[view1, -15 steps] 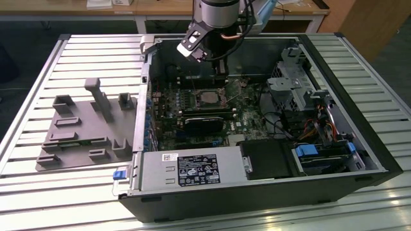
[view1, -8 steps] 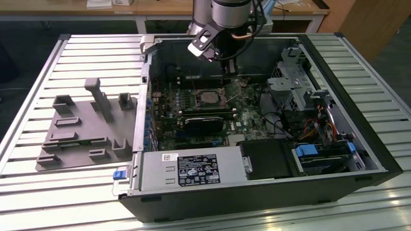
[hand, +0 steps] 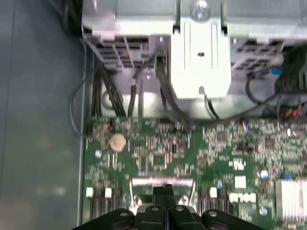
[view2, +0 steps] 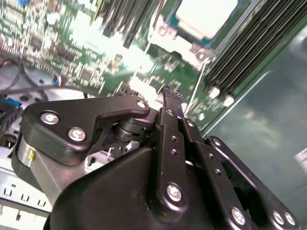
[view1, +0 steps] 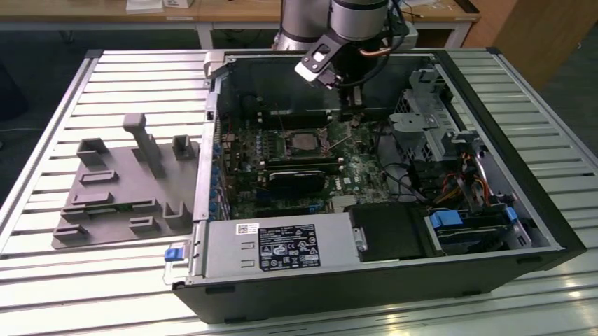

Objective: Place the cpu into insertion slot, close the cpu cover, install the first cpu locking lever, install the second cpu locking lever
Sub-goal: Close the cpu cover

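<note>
The cpu (view1: 301, 142) lies flat in its socket on the green motherboard (view1: 360, 175) inside the open computer case; it is a pale square (view2: 206, 17) in the second wrist view. The silvery cpu cover (view2: 169, 42) frames it and looks laid down over it. My gripper (view1: 353, 115) hangs just to the exterior view's right of the socket, low over the board. Its black fingertips (view2: 168, 93) are pressed together with nothing between them, as the first wrist view also shows (hand: 165, 189). A thin metal lever rod (view2: 193, 96) runs close beside the tips.
The case walls (view1: 217, 105) hem in the arm. A black block (view1: 297, 182) sits below the socket, with a power supply (view1: 271, 248) at the front. A drive cage (view1: 425, 119) and cables (view1: 467, 185) stand on the exterior view's right. A grey fixture plate (view1: 122, 192) lies outside the case.
</note>
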### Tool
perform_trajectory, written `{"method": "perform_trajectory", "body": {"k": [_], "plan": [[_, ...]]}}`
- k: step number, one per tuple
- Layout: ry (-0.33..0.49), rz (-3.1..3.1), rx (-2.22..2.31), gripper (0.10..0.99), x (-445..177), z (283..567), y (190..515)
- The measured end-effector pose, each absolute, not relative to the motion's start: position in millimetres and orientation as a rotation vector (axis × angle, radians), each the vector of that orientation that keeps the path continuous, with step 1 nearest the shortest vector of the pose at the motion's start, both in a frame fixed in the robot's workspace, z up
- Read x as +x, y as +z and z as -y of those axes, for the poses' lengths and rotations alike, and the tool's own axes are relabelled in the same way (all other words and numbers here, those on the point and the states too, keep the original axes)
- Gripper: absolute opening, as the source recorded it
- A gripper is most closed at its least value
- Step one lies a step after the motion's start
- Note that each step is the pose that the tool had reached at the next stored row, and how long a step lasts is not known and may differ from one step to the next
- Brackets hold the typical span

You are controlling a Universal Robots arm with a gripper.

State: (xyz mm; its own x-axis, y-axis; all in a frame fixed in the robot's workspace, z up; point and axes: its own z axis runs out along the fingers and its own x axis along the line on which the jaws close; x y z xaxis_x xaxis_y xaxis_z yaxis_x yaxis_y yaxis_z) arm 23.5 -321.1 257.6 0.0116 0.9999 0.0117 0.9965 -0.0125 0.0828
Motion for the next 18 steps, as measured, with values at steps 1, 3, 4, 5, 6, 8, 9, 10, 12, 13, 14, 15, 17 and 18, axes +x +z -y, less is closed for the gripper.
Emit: {"method": "perform_trajectory", "body": {"k": [1,3,4,5,6,8,9,10,12,13,14,15,17,18], "plan": [[0.103,-2.171,2.197,0.102,27,321,258],[0.103,-2.171,2.198,0.102,34,321,258],[0.103,-2.171,2.197,0.102,37,321,258],[0.103,-2.171,2.197,0.102,39,321,258],[0.103,-2.171,2.197,0.102,41,321,258],[0.103,-2.171,2.197,0.102,44,321,258],[0.103,-2.171,2.197,0.102,46,321,258],[0.103,-2.171,2.197,0.102,46,321,257],[0.103,-2.171,2.197,0.102,48,321,257],[0.103,-2.171,2.197,0.102,49,321,257],[0.103,-2.171,2.198,0.102,49,321,256],[0.103,-2.171,2.198,0.102,49,321,255],[0.103,-2.169,2.200,0.102,49,321,253],[0.103,-2.167,2.201,0.102,50,321,252]]}}
